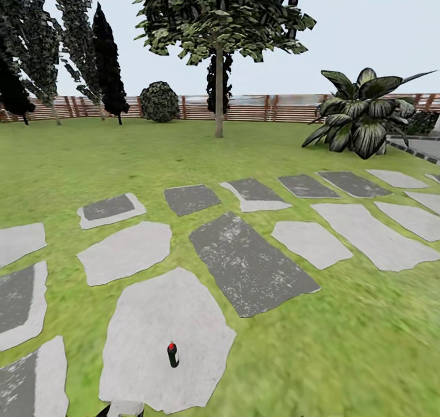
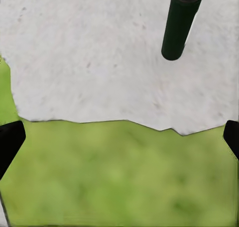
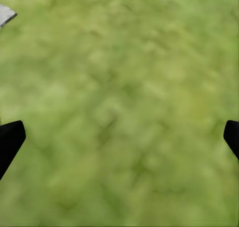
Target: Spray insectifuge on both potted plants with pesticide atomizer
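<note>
Green atomizer (image 2: pixel 181 23) beyond left gripper (image 2: pixel 119 139)

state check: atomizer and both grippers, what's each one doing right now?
pesticide atomizer: upright on a pale stepping stone, not held
left gripper: open, empty, over the stone's edge and lawn, apart from the atomizer
right gripper: open, empty, above grass

garden — outdoors | lawn (image 1: pixel 342 343) with stepping stones (image 1: pixel 250 264) | beyond the stones — tree (image 1: pixel 219 68), slat fence (image 1: pixel 256 107), striped-leaf bush (image 1: pixel 360 120) | open sky above the fence
</note>
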{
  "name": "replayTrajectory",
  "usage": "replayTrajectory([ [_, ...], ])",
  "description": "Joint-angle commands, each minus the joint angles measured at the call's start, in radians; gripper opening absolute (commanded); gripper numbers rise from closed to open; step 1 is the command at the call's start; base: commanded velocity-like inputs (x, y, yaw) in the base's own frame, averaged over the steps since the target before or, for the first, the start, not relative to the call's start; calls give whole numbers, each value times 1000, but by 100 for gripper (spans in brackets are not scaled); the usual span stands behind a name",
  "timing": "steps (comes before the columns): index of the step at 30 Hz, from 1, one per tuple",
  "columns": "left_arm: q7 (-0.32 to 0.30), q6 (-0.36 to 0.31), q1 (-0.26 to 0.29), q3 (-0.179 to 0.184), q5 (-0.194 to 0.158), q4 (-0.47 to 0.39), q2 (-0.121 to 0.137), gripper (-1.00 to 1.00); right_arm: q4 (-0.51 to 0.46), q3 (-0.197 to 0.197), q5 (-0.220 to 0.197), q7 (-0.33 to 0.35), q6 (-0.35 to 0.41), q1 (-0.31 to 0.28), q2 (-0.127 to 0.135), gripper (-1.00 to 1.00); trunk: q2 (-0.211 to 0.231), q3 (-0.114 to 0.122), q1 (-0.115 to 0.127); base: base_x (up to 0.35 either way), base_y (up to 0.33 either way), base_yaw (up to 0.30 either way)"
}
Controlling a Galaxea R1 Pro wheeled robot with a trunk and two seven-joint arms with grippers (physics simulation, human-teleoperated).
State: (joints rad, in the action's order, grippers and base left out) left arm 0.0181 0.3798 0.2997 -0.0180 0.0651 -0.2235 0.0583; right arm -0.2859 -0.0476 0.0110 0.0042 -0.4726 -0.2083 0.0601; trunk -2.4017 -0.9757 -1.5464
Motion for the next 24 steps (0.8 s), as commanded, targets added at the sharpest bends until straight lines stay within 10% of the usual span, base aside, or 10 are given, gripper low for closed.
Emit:
replayTrajectory([
  [1,2,4,1,-2,6,1,0,100,1,-3,1,0,-3,0,0,100,0,-1,0,95,-244,264],
  [12,3,-2,18,-2,8,-18,8,100,-26,-8,-2,-6,-2,-2,1,100,0,-1,0,38,-94,84],
  [24,-5,-20,157,5,19,-28,-1,100,-403,-12,-6,-63,149,-55,4,100,0,-1,0,0,0,0],
])
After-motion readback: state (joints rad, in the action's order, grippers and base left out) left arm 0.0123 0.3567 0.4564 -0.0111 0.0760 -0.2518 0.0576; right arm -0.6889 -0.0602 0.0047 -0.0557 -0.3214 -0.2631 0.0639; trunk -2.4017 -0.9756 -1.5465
